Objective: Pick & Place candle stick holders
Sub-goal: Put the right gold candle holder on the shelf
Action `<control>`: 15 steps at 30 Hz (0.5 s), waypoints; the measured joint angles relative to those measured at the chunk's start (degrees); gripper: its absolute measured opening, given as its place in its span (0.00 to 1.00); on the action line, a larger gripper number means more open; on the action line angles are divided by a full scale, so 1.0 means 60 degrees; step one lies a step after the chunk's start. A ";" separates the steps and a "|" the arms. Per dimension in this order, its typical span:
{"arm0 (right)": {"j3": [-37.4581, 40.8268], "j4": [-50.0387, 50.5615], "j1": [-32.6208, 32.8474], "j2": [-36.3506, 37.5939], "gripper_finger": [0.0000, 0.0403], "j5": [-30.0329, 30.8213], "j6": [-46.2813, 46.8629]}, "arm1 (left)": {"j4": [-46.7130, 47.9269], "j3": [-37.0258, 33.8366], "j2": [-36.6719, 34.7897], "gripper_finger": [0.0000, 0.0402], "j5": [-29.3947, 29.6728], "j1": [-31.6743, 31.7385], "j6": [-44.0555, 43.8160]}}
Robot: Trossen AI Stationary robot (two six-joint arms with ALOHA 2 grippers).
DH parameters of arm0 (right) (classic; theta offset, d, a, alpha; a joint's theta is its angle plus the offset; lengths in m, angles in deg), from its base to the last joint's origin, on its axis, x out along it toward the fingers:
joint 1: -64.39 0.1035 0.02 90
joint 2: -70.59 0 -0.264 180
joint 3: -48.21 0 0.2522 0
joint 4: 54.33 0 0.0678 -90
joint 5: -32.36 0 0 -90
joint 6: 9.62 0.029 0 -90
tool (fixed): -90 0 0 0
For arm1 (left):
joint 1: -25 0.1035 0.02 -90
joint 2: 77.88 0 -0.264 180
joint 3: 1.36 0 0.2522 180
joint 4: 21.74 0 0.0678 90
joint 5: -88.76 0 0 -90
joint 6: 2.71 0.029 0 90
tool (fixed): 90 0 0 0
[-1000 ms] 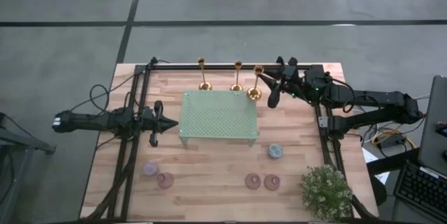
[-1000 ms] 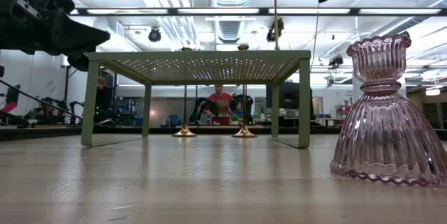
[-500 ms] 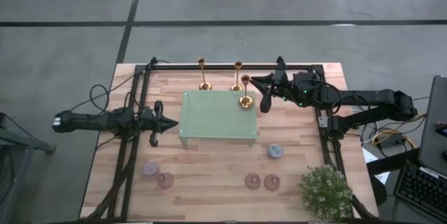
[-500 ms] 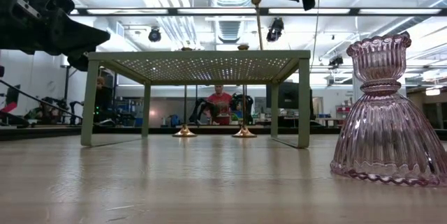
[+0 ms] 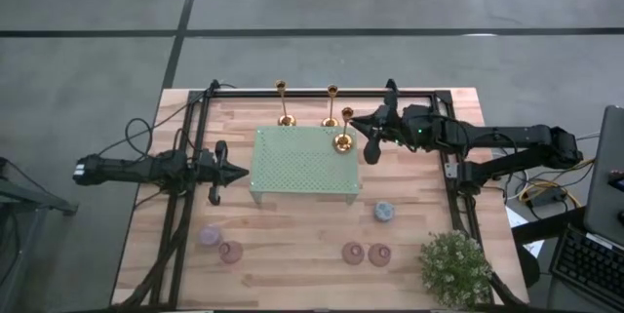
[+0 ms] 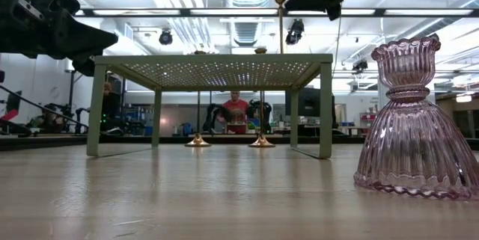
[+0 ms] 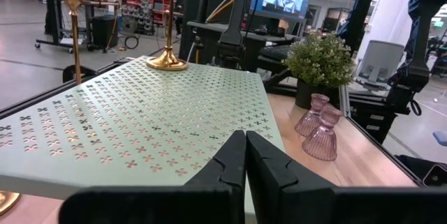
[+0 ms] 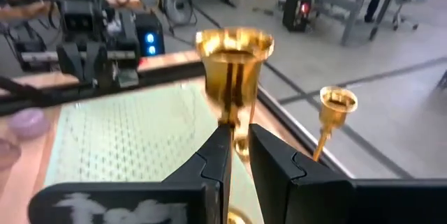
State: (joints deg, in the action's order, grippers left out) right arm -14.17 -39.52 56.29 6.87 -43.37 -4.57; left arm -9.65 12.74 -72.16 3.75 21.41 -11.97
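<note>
Three gold candle stick holders show. Two stand on their round bases on the wood near the table's far edge (image 5: 284,118) (image 5: 331,121). The third (image 5: 344,130) stands upright at the far right corner of the green perforated shelf (image 5: 292,162), and in the left wrist view its base (image 7: 166,62) appears to rest on the shelf top. My right gripper (image 5: 357,118) is shut on it, reaching in from the right. My left gripper (image 5: 219,169) waits shut at the shelf's left side, touching nothing. My right gripper pinches the third holder's thin stem (image 8: 234,123) between its two fingers (image 8: 218,154), just below the top cup (image 8: 234,46). The fingers come nearly level from the table's right, tipped a little downward, and lie across the stem. The holder stands upright with its base at the shelf top.
Squat pink glass pieces (image 5: 210,236) (image 5: 230,252) (image 5: 353,252) (image 5: 379,254) and a blue one (image 5: 384,212) stand toward the near edge. One pink piece looms close in the low view (image 6: 412,120). A potted plant (image 5: 454,266) occupies the near right corner. Black frame rails (image 5: 195,137) border the table.
My right gripper has carried the third holder toward the table's left and a little down, from beside the shelf's far right corner to over it. The holder, first leaning, now stands upright with its base at the shelf top.
</note>
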 joint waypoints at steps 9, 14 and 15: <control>0.0164 0.1219 0.0137 -0.0026 0.11 -0.0237 0.0527 | 0.0000 0.0000 0.0004 0.03 -0.0003 0.0000 0.0004; 0.0605 0.1202 0.0270 -0.0026 0.14 -0.0239 0.0867 | -0.0003 0.0000 0.0000 0.03 -0.0003 0.0001 0.0004; 0.0713 0.1197 0.0270 -0.0026 0.16 -0.0216 0.0957 | 0.0000 0.0000 0.0002 0.03 -0.0003 0.0000 0.0000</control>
State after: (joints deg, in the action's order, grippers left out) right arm -9.89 -32.34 57.91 6.71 -44.66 1.17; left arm -9.65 12.74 -72.15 3.74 21.41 -11.97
